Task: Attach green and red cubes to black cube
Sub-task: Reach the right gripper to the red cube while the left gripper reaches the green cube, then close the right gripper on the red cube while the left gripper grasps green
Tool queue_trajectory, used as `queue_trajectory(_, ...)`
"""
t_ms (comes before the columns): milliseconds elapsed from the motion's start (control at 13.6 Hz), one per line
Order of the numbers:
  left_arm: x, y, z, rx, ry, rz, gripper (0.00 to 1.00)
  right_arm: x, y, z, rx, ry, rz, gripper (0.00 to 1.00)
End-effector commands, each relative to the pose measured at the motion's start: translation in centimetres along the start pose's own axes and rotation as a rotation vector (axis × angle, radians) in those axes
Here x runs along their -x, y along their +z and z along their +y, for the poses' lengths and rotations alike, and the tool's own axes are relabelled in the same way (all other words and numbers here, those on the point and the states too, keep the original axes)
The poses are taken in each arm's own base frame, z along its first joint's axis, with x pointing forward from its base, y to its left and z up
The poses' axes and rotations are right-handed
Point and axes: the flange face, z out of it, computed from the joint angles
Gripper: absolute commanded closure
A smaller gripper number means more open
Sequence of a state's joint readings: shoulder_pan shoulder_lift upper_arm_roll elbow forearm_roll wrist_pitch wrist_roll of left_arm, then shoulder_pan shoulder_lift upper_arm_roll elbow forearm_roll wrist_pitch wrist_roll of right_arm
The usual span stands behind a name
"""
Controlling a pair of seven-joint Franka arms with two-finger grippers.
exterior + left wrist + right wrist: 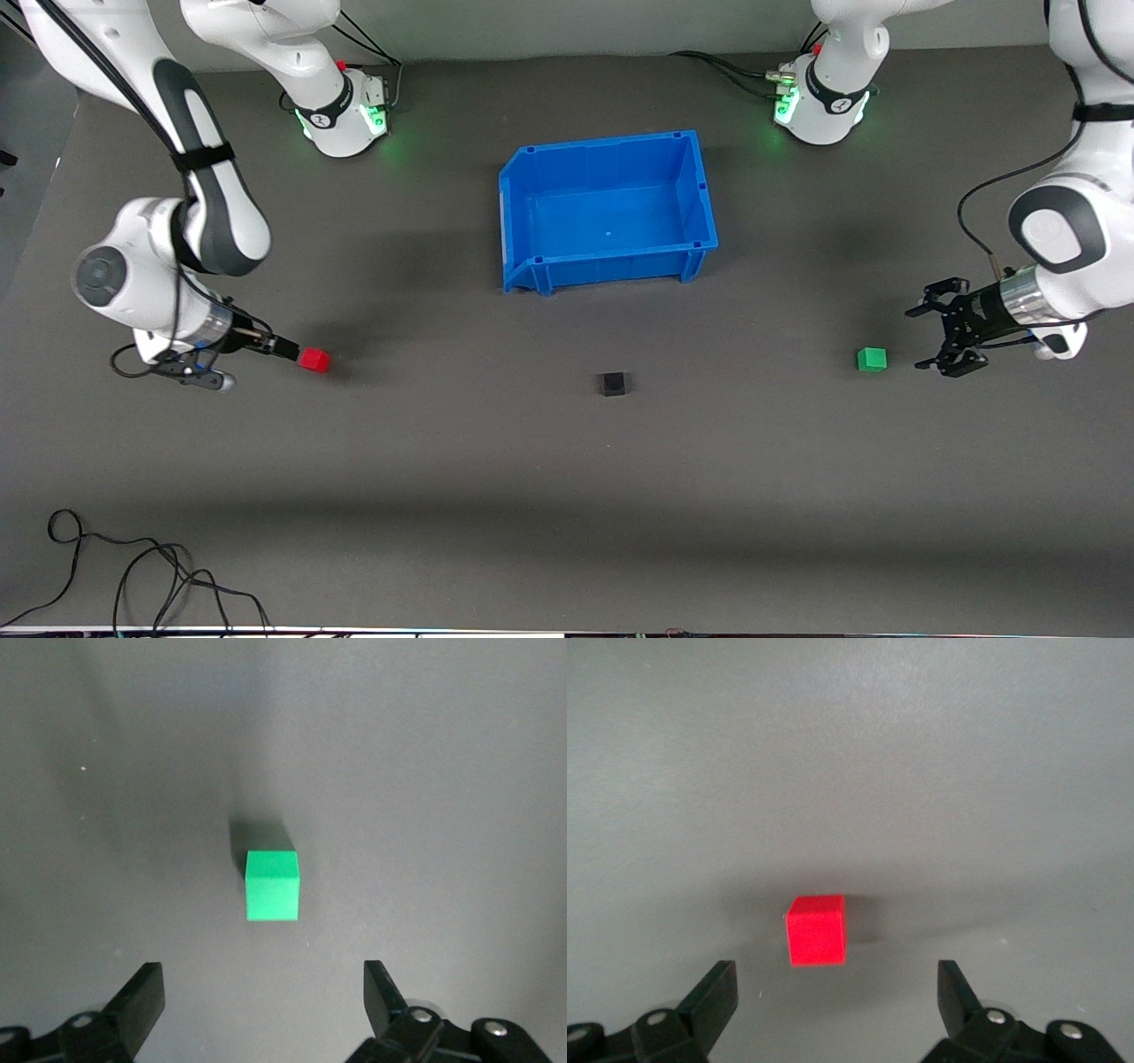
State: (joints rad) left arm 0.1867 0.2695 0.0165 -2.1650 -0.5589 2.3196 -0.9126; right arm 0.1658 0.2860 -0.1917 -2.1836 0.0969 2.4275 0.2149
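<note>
Surface (567, 496), dark grey and matte, filled nearly the whole front view, and the largest thing on it was the blue bin (608, 211), sitting empty in the upper middle of the frame between the two arm bases. Next in size came the two pincers. The left pincer (932, 337) showed at the right edge of the front view, well above the surface, its fingers spread wide and holding nothing; the left wrist view showed both black fingers apart with the green cube (272, 885) lying free between and ahead of them, not touched. The right pincer (288, 348) showed at the left of the frame, also fully open and empty, its tips still well above the red cube (314, 359); the right wrist view showed that cube resting on the surface ahead of the gap between the fingers. Smallest were the cubes: the black cube (611, 384) sat alone at lower centre of the front view, well apart from both coloured ones, so neither had been attached. From here, a likely fault would be a finger nudging a cube aside on the approach, since each cube sat slightly off the middle of its gap. A loose or skewed grip could also leave a coloured cube meeting the black one crookedly or pushing it away.
</note>
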Motion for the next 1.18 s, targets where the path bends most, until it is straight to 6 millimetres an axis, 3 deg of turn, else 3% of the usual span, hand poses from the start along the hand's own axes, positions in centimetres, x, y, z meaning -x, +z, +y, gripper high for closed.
queue_trajectory(0,-0.3,2.1,-0.6,0.028,-0.012,0.014,0.00,0.3,2.3,-2.0,0.001,0.058,0.021,0.00)
queue_trajectory(295,-0.8,5.0,-1.1,0.049,-0.035,0.010,0.00,0.0,5.5,-1.9,0.015,0.058,0.045,0.00)
queue_trajectory(590,-1.7,7.2,-2.1,0.074,-0.001,-0.027,0.00,0.1,7.3,-1.5,0.018,0.059,0.076,0.02)
queue_trajectory(886,-2.6,8.5,-2.4,0.067,0.010,-0.010,0.00,0.2,8.1,-1.3,0.020,0.060,0.089,0.24)
queue_trajectory(1033,-2.7,8.6,-2.4,0.065,0.008,-0.011,0.00,0.3,8.1,-1.2,0.020,0.062,0.088,0.27)
queue_trajectory(1107,-2.7,8.6,-2.3,0.066,0.010,-0.011,0.07,0.3,8.1,-1.2,0.021,0.062,0.087,0.27)
